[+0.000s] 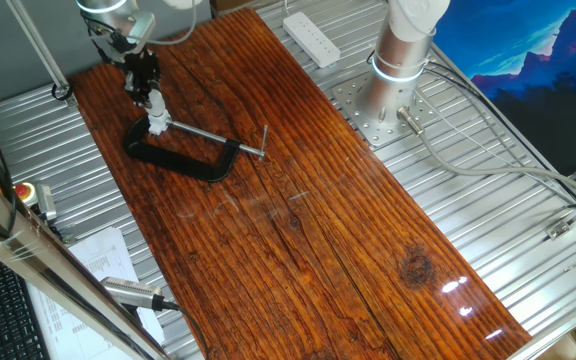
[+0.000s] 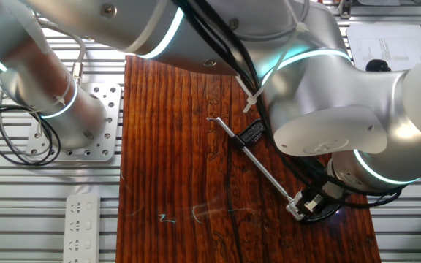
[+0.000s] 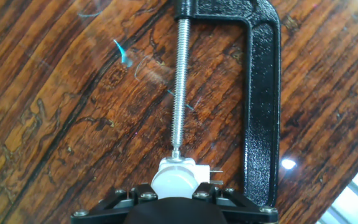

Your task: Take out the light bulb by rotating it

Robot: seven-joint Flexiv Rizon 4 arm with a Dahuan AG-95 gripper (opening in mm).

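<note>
Claw [image 1: 155,103] positioned at the 10 o'clock corner of the wooden counter [image 1: 298,230] in one fixed view, pointing down over the closed end of the black C-clamp [image 1: 178,158]. Light bulb [image 3: 174,182] seen in hand view at 6 o'clock, frosted white, sitting directly beneath the claw body and partly covered by it. Fingertips not visible in hand view; in one fixed view the dark fingers [image 1: 146,78] reach down to a white object at the clamp, too small to resolve. Degree of closure cannot be told, nor whether the bulb is actually gripped.

White socket piece [image 3: 191,168] located just behind the bulb, touching the tip of the steel screw rod [image 3: 179,87]. Rod runs from the socket toward 12 o'clock in hand view, passing through the clamp's threaded end at the top edge. Clamp frame curves down the 3 o'clock side of the rod and returns beside the bulb.

In the other fixed view, rod [image 2: 258,164] lies diagonally across the counter, its lower end at 5 o'clock under the arm's wrist; bulb hidden there by the arm.

White power strip [image 1: 311,36] lying off the counter at 12 o'clock in one fixed view. Arm base [image 1: 400,60] mounted at 1 o'clock on the slatted metal surface.
</note>
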